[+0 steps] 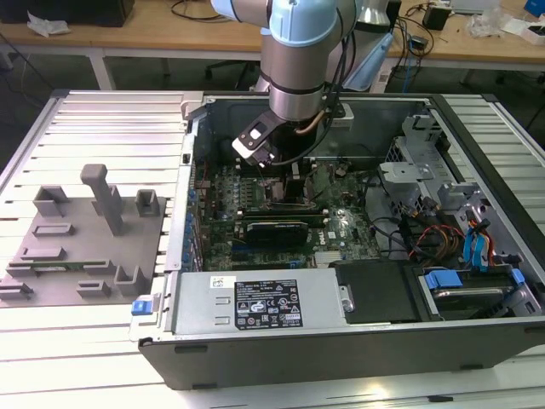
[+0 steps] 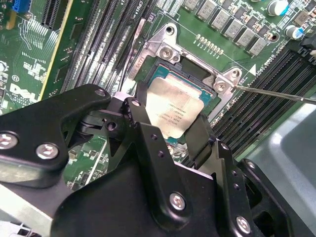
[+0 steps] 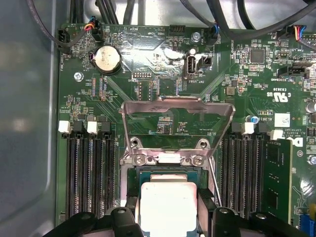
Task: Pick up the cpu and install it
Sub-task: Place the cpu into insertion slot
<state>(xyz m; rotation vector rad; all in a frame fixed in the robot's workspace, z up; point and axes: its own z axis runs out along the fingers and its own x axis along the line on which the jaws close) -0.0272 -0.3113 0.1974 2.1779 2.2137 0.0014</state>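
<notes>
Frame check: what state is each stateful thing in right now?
cpu: gripped at two opposite edges; seated or not, cannot tell.
gripper: shut on the cpu.
socket load plate: swung up, open.
socket lever: unlatched.
computer case: lying flat, side panel off.

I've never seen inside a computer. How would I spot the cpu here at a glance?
Inside the open computer case, find the green motherboard and the metal frame hinged up over its socket. At that frame's foot sits the cpu, gripped by the black end effector: a flat square with a plain silvery top, unlike the long dark slots on either side.
</notes>
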